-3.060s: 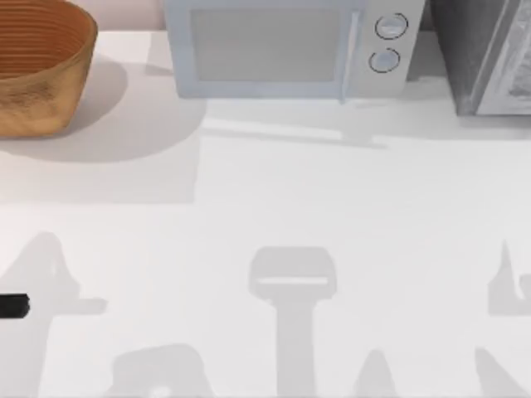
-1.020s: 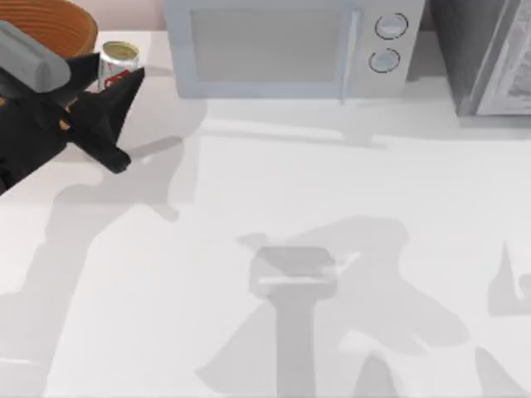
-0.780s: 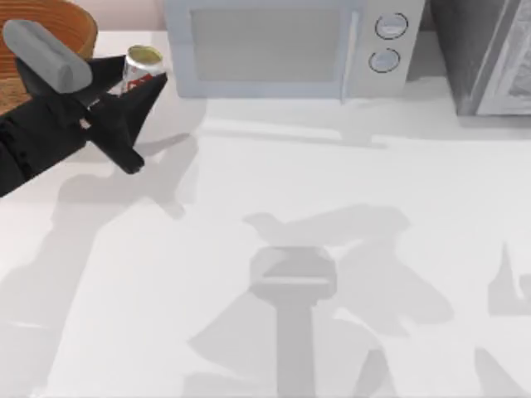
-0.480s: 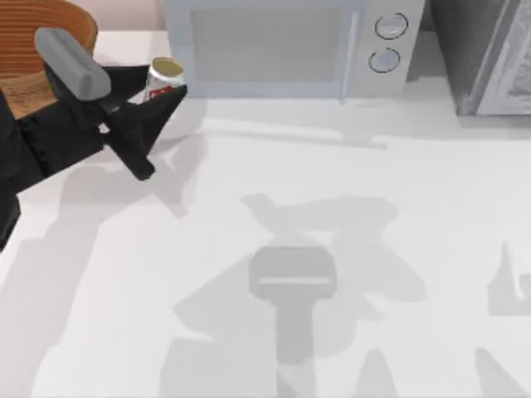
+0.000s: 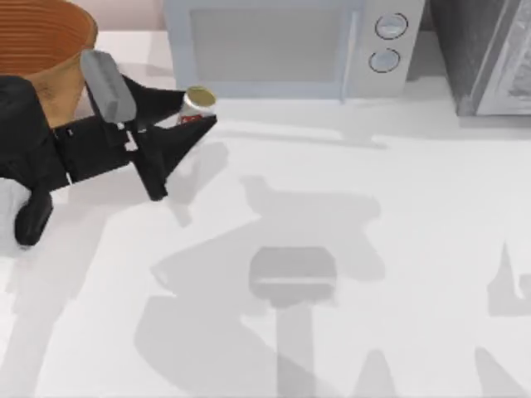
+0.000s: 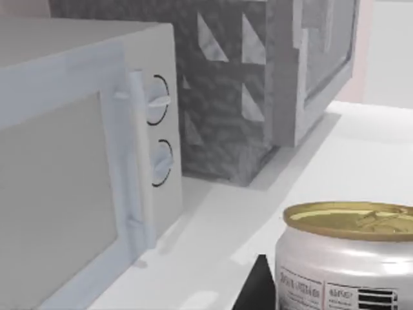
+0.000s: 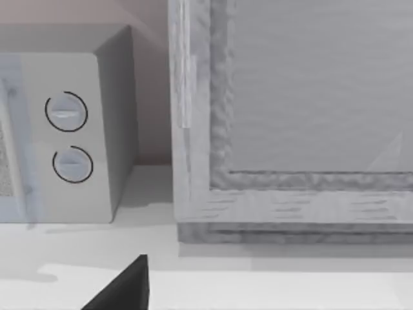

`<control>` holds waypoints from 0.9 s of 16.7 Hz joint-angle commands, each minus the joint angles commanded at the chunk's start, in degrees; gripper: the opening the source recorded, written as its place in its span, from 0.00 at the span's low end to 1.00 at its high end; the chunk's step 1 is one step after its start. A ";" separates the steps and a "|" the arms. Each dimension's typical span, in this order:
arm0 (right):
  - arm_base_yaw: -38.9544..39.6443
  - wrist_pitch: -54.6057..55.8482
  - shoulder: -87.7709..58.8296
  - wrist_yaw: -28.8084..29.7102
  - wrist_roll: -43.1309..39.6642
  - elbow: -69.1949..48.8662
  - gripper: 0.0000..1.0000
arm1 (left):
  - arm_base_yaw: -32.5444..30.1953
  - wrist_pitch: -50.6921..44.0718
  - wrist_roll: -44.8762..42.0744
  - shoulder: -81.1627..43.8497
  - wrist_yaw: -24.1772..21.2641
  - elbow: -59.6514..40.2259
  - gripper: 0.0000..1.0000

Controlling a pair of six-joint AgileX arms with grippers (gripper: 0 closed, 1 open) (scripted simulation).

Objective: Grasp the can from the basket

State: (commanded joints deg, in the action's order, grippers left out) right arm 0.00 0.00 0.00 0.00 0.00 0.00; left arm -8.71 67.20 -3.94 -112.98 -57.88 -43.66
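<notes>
At the top view's upper left, the basket (image 5: 41, 50) runs off the frame, its near side covered by the left arm. The can (image 5: 196, 105) shows partly, its lower body behind the left end effector (image 5: 189, 114). The can's print is unreadable.

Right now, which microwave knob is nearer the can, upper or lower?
The lower knob, the one closer to the table front. The can, held in the left gripper, sits in front of the microwave; the upper knob is farther back.

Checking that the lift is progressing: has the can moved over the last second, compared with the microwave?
Yes. The can, held in the left tool, has shifted toward the table's right, away from the basket, and now sits in front of the microwave.
</notes>
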 joint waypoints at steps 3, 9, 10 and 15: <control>0.00 0.00 0.00 0.00 0.00 0.00 1.00 | -0.53 3.29 -0.61 -5.07 -4.79 -2.84 0.00; 0.00 0.00 0.00 0.00 0.00 0.00 1.00 | -0.87 9.03 -0.74 -16.96 -13.98 -8.20 0.00; 0.00 0.00 0.00 0.00 0.00 0.00 1.00 | -0.92 9.86 -0.73 -18.97 -15.64 -9.24 0.00; 0.00 0.00 0.00 0.00 0.00 0.00 1.00 | -0.97 12.23 -0.43 -27.04 -23.04 -13.81 0.00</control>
State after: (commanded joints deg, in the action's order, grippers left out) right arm 0.00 0.00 0.00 0.00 0.00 0.00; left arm -9.68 79.42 -4.38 -140.02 -80.92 -57.47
